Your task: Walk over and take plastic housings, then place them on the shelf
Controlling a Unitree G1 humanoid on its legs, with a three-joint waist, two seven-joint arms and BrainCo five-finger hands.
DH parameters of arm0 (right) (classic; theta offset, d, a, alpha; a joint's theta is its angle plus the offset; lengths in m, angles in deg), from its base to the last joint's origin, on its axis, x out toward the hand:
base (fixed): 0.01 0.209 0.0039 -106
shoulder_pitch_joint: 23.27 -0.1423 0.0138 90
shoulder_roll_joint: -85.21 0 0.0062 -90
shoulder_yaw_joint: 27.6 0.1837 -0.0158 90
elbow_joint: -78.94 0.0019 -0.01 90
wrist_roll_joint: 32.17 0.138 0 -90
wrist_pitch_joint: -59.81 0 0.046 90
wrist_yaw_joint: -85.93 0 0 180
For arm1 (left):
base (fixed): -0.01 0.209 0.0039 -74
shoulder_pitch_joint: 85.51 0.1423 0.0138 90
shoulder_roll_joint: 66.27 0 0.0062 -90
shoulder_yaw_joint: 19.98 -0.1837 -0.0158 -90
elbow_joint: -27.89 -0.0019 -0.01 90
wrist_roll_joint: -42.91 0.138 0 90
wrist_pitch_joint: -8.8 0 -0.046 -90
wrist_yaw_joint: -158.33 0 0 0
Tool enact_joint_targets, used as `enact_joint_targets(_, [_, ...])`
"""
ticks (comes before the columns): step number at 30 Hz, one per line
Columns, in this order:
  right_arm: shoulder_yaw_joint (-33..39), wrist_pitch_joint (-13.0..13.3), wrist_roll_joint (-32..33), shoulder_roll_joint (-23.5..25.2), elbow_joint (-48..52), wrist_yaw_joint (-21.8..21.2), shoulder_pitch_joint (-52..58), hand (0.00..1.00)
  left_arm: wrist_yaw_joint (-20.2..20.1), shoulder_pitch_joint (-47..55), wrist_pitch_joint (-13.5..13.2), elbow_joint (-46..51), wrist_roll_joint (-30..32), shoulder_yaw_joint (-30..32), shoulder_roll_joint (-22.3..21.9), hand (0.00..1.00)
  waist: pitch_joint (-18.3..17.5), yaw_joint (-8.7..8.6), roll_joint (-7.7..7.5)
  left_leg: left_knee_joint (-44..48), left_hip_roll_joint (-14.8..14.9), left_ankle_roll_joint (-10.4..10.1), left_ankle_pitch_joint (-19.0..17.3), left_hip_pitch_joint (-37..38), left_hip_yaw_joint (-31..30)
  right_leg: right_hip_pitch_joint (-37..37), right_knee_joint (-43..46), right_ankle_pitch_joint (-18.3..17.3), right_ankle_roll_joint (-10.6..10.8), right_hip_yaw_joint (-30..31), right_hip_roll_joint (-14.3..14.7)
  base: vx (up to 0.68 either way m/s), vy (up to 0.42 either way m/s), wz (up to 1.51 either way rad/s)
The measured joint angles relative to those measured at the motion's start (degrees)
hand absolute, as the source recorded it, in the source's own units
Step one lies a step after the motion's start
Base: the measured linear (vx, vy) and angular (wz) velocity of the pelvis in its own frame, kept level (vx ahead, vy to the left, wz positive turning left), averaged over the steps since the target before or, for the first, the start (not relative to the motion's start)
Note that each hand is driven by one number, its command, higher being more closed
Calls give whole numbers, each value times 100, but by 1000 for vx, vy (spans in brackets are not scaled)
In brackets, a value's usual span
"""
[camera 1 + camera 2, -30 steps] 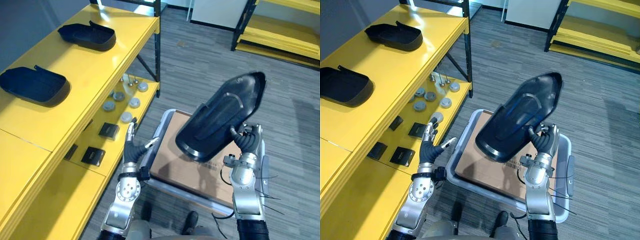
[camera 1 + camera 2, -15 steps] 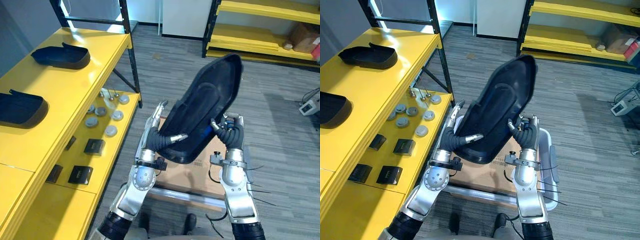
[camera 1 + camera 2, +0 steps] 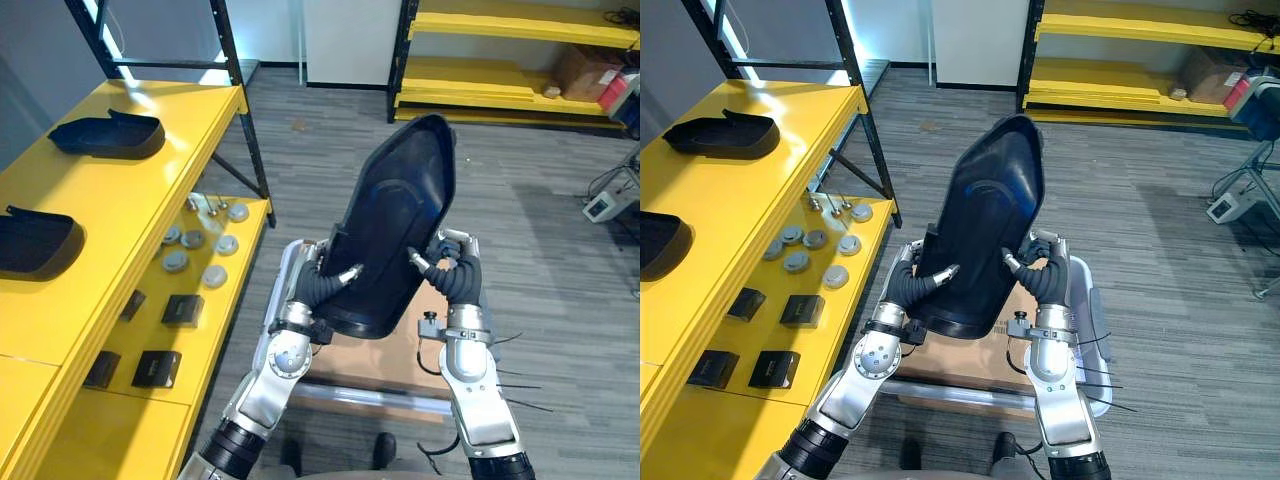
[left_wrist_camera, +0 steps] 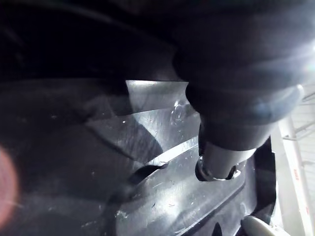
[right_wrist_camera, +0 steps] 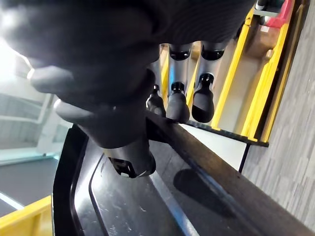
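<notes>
A large black plastic housing (image 3: 400, 230) stands almost upright in the air between my two hands, its hollow side toward me. My left hand (image 3: 318, 290) grips its lower left edge, thumb across the inner face and fingers behind. My right hand (image 3: 458, 280) holds the lower right rim. In the right wrist view its fingers (image 5: 178, 105) hook over the rim of the housing (image 5: 128, 206) and the thumb presses the inside. In the left wrist view the housing's ribbed inner surface (image 4: 147, 172) lies right under the thumb. Two more black housings (image 3: 98, 135) (image 3: 35, 240) lie on the yellow shelf top (image 3: 150, 210) at left.
Under the held housing a grey cart (image 3: 285, 275) carries a cardboard box (image 3: 400, 355). The lower yellow shelf holds several grey discs (image 3: 190, 250) and small black boxes (image 3: 183, 308). A black rack post (image 3: 240, 110) stands at the shelf's far end. Another yellow rack (image 3: 500, 60) stands across the grey floor.
The camera has swung. My left hand rose from beside the cart and took hold of the housing's lower left edge. The housing now stands more upright, held by both hands.
</notes>
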Motion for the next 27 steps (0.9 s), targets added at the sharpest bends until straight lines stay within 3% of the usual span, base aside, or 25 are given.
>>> enact_joint_targets(5, [231, 178, 781, -131, 310, -283, 0, 0, 17, 183, -18, 257, -369, 384, -34, 100, 0, 11, 0, 2, 10, -5, -4, 56, 111, 2, 0, 16, -20, 96, 4, -25, 8, -11])
enact_joint_targets(8, [885, 380, 1343, -166, 606, -441, -4, 0, 31, 334, -91, 466, -378, 770, -58, 100, -3, 7, 5, 4, 11, -4, -4, 68, 132, 3, 0, 21, -24, 115, 4, -14, 7, -3])
enact_joint_targets(15, [2922, 816, 2711, -310, 863, -664, -113, 0, 30, 766, -115, 668, -498, 1545, -243, 100, -109, -12, 87, -23, 11, -5, -4, 53, 135, -17, 0, 13, -15, 107, 4, 4, 1, 1])
enact_joint_targets(16, [3482, 927, 3035, -301, 796, -635, -119, 0, 31, 872, -167, 679, -618, 1672, -313, 100, -130, -11, 114, -28, 9, -5, -5, 52, 133, -11, 0, 3, -4, 100, 2, 30, 7, 5])
enact_joint_targets(20, [4525, 1151, 3483, -298, 130, -175, -47, 0, 31, 1165, -180, 827, -852, 1904, -416, 100, -141, -47, 118, -33, 29, -11, -12, 52, 145, -19, 2, -7, -7, 96, 16, 8, 1, 1])
enact_joint_targets(22, [4741, 1081, 3464, -299, -460, 90, 241, 0, 25, 1370, -182, 1017, -889, 1922, -414, 100, -170, -40, 121, -6, 74, -9, -41, 53, 197, -16, 3, -22, -8, 101, 25, 18, -9, -5])
enact_joint_targets(27, [4844, 508, 3455, -151, -2307, 192, 888, 0, -9, 1846, -244, 1430, -1081, 1949, -472, 100, -288, 0, 173, 163, 120, -11, -191, 41, 276, 37, 27, -109, 24, 115, 38, 20, -5, -5])
